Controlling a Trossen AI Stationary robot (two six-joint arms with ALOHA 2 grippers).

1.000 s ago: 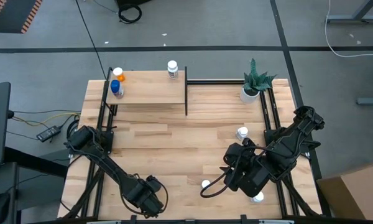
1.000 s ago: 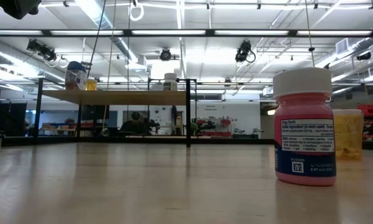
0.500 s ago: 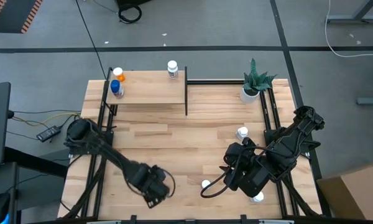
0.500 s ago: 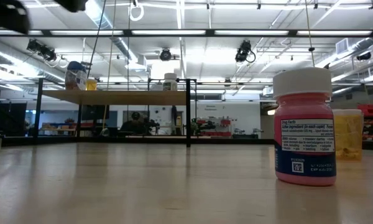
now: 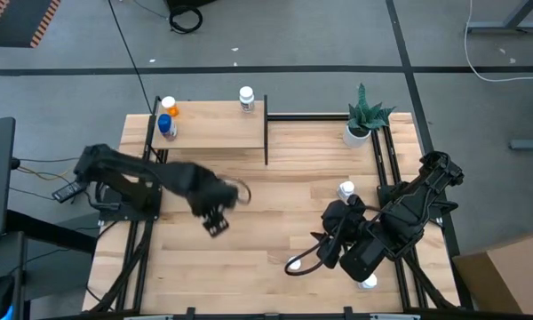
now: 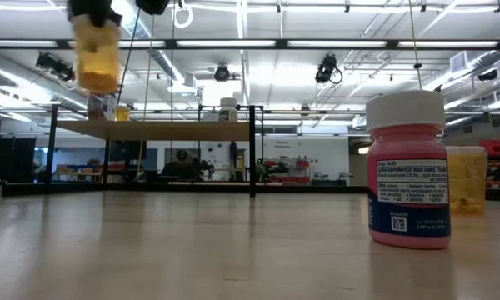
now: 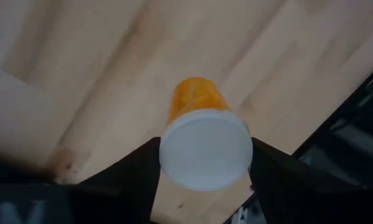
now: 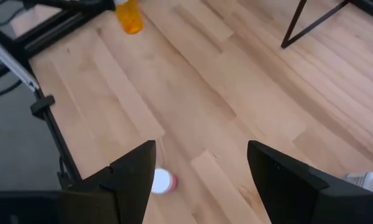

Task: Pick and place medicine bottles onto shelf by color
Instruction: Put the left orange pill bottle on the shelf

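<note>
Left gripper grips an orange bottle high over the table; right gripper waits, fingers apart

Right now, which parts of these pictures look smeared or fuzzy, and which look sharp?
Low view: the orange bottle held up high is smeared, while the pink bottle standing on the table is crisp, and ceiling lights glare behind. High view: the left pincer is slightly blurred. Left wrist view: the wood behind the orange bottle's white cap is soft. Right wrist view: fairly sharp throughout.
</note>
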